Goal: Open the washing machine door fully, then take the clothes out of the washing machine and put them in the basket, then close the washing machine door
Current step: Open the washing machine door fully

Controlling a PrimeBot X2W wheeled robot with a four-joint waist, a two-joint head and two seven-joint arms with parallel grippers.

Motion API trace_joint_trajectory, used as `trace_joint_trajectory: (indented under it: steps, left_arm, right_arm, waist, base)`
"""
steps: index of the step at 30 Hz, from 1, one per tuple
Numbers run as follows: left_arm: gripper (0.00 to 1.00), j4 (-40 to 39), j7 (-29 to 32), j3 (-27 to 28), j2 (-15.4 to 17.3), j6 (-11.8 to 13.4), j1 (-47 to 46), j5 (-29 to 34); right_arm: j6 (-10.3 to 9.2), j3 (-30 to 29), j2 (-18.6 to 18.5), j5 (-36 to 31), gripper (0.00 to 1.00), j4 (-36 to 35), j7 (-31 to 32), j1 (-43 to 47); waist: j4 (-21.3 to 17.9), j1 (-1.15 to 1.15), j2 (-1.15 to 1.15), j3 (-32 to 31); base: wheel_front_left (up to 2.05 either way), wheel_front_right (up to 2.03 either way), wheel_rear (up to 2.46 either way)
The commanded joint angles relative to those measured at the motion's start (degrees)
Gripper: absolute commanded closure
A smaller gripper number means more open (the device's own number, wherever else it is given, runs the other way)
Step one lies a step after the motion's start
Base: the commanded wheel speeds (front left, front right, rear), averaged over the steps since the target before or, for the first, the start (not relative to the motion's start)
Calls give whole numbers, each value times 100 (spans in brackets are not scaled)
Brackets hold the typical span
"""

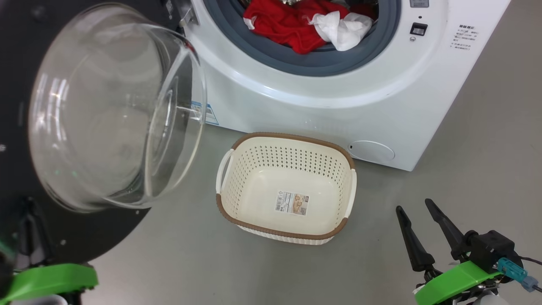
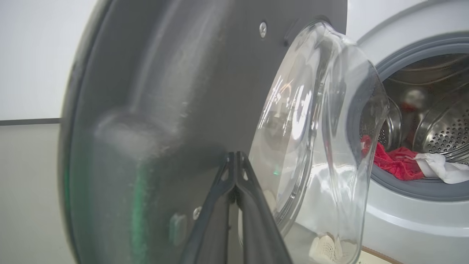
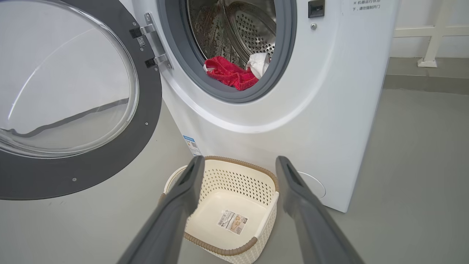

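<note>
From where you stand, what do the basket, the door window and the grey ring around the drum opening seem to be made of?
The basket looks like matte cream plastic: moulded rows of holes, brown woven-look rim. The door window seems glossy clear glass, perhaps hard plastic: see-through, with bright reflections. The grey ring is probably dull rubber: no shine, soft-looking lip.

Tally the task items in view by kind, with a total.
washing machine: 1
door: 1
basket: 1
red clothing bundle, pieces not separable: 1
white cloth: 1
Total: 5
</note>
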Motion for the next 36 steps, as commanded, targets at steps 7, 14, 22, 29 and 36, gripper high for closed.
trace_joint_trajectory:
  steps: [7, 14, 22, 29, 36]
  left_arm:
    - [100, 181, -69, 891, 216, -176, -548, 300]
    - [100, 607, -69, 1396, 390, -247, -982, 561]
    - [100, 1164, -69, 1871, 721, -361, -1442, 700]
    - [100, 1554, -69, 2120, 948, -420, -1728, 809]
    - [100, 1927, -69, 2301, 1104, -560, -1939, 897]
  right_arm:
    - [37, 162, -140, -88, 0, -164, -38, -222]
    - [37, 233, -216, -92, 0, -171, -38, -293]
    - [37, 281, -310, -83, 0, -185, -38, -374]
    - [37, 296, -363, -76, 0, -200, -38, -423]
    - [37, 311, -388, -70, 0, -181, -38, -476]
  waist:
    - [-80, 0, 0, 131]
    - [-170, 0, 0, 288]
    - [-267, 0, 0, 457]
    - [-306, 0, 0, 559]
    - [-338, 0, 0, 581]
  base:
    - [0, 0, 0]
    - [0, 0, 0]
    - [0, 0, 0]
    - [0, 0, 0]
    - [0, 0, 0]
